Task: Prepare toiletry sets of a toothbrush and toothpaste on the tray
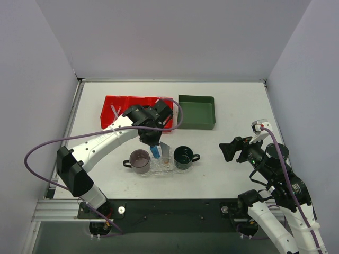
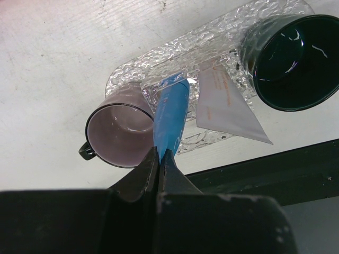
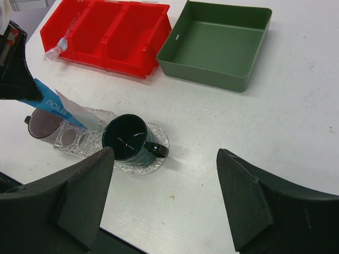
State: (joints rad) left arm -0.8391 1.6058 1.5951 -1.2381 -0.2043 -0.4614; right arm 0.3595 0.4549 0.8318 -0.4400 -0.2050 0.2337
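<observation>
Blue toothpaste tube in left gripper, tip perhaps on tray, beside toothpaste.

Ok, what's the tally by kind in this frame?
Cups: 2, mauve cup and dark green cup
Bins: 2, red bin and dark green bin
Tray: 1
Toothpaste: 2, blue tube in left gripper and white tube
Clear packet in red bin: 1
Total: 8

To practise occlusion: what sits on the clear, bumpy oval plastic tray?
A mauve cup, a dark green cup, a flat white tube, and a light-blue toothpaste tube pinched by the left gripper. The tray beneath both cups is covered.
</observation>
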